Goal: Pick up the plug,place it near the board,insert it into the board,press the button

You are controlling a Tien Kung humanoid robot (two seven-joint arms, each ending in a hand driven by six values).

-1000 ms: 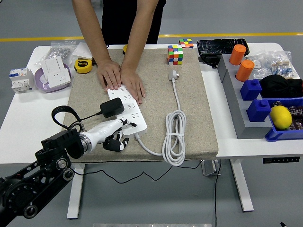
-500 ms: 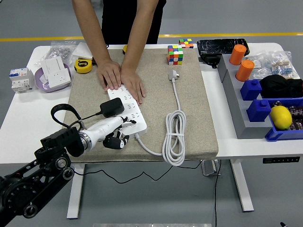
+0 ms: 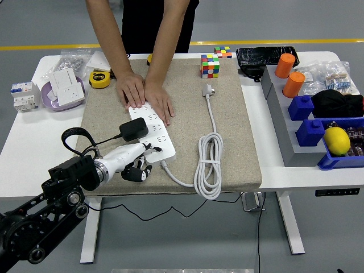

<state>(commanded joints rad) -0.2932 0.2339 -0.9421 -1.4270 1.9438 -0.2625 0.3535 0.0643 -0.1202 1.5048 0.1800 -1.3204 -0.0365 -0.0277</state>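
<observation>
The white power board [image 3: 162,140] lies on the beige mat [image 3: 227,142]. A black plug [image 3: 133,129] sits in the board's near half, and its thin black cable loops off to the left. My left hand [image 3: 138,161] is at the board's near end. Its white forefinger [image 3: 132,151] is stretched out, with the tip on top of the board's near end. The other fingers are curled under and hold nothing. A person's two hands [image 3: 145,94] press flat on the board's far end. My right arm does not show.
The board's thick white cable [image 3: 208,165] lies coiled on the mat, ending in a plug [image 3: 209,89] near a colour cube [image 3: 210,66]. At the left are a tape measure [image 3: 100,79] and a wall socket [image 3: 67,90]. To the right stand blue bins [image 3: 311,132] and a lemon [image 3: 336,140].
My left hand has drawn back a little to the left along the board's near end. The person's hands and the plug have not moved.
</observation>
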